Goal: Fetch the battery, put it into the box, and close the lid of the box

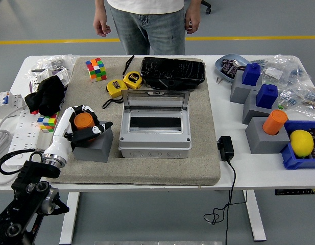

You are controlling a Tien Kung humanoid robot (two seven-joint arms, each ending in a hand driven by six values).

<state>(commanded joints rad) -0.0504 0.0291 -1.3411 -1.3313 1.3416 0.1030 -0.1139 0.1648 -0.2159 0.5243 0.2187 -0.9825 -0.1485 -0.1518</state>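
The orange cylindrical battery [84,121] stands upright in a grey block [95,145] at the left of the beige mat [208,163]. My left hand [89,121] comes in from the lower left and is curled round it, fingers over its far side and thumb along its near side. To the right sits the grey box [155,139], its clear lid [155,101] standing up at the back, its inside bare. A second orange battery [275,121] sits in a grey block at the right. My right arm is out of the picture.
A person stands at the far side, hands hanging. On the mat: Rubik's cube [96,68], yellow tape measures [124,83], black case [173,71]. A black adapter [226,147] and cable lie right of the mat; blue-capped blocks [251,81] and a lemon [301,142] further right.
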